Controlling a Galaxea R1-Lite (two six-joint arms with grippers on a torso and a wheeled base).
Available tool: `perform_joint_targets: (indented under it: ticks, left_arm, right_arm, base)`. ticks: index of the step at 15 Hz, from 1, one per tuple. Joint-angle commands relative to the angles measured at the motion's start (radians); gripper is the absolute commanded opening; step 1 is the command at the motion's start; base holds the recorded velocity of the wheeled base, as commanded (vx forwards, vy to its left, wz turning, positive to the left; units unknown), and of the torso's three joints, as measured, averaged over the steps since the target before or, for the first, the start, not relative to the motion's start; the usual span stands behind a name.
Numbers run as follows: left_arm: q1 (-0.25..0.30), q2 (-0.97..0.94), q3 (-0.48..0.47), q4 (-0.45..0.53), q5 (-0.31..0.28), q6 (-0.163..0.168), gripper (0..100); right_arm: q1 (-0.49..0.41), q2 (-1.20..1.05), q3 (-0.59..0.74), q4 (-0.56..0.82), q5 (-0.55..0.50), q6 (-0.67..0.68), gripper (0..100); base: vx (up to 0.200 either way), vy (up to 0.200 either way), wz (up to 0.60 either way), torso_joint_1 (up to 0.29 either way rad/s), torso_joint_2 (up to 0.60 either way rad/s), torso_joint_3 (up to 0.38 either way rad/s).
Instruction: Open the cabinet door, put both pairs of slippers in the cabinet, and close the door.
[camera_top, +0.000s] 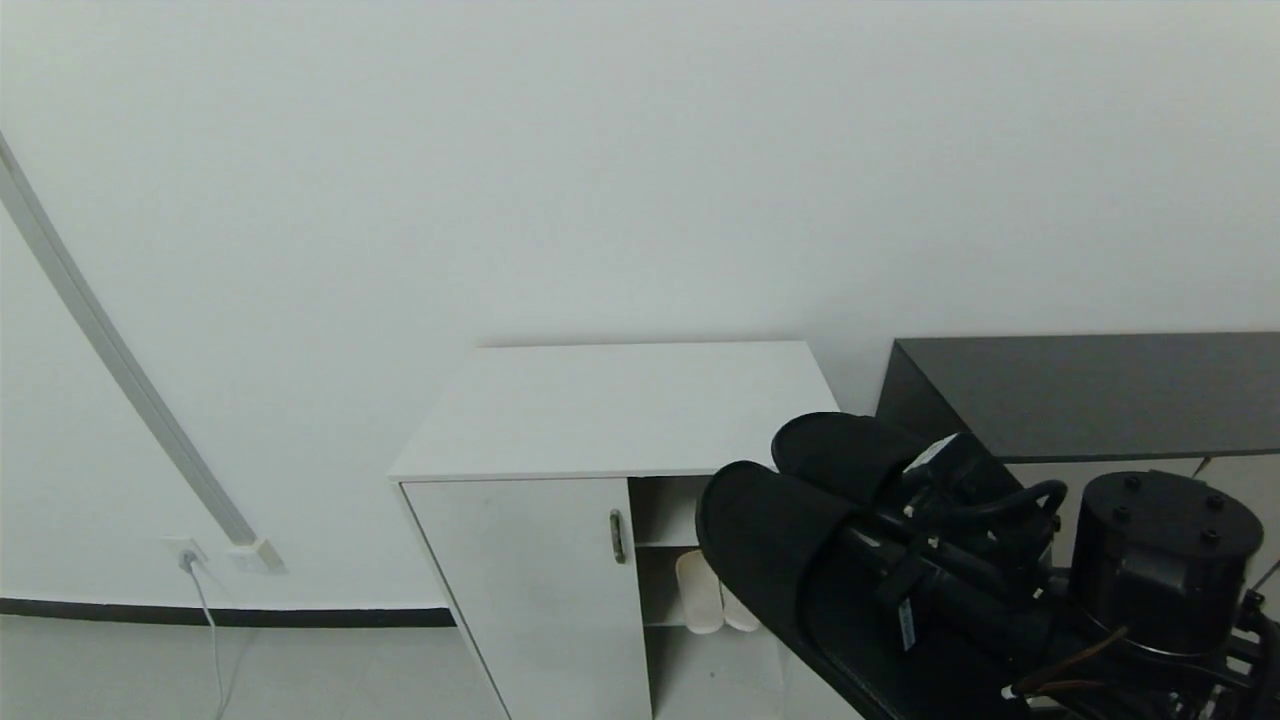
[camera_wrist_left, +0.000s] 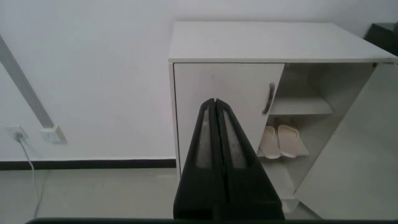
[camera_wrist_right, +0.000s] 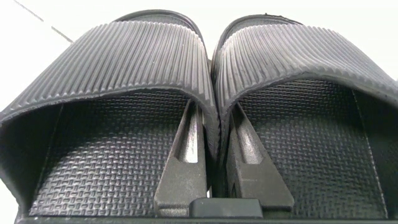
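Plain indoor room, hallway-like: bare white wall (camera_top: 640, 150), white shoe cabinet (camera_top: 610, 410), wall socket (camera_top: 183, 550), black skirting (camera_top: 300, 616).

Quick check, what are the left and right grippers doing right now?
Left gripper: shut, holding nothing.
Right gripper: shut on the pair of black ribbed rubber slippers, one finger inside each slipper.

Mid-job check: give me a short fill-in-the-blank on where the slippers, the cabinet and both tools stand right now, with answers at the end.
1. The right tool grips a slipper pair whose colour is ____.
2. The white slippers lie on a ____ inside the cabinet.
3. The left tool is shut and holds ____.
4. The door with the handle is ____.
Missing words: black; shelf; nothing; closed.
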Motion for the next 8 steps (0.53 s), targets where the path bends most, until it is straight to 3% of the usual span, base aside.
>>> perform_joint_targets:
  ticks: [1,8]
  left_arm:
    - [0.0,0.001,0.0,0.0,0.0,-0.001,0]
    - [0.0,0.001,0.0,0.0,0.0,-0.001,0]
  right_arm:
    - [0.003,0.008,0.001,0.0,0.009,0.0,0]
    - [0.039,0.004,0.005,-0.005,0.018,0.023,0]
  base:
    - [0.0,0.0,0.0,0.0,0.0,0.0]
    - [0.0,0.0,0.0,0.0,0.0,0.0]
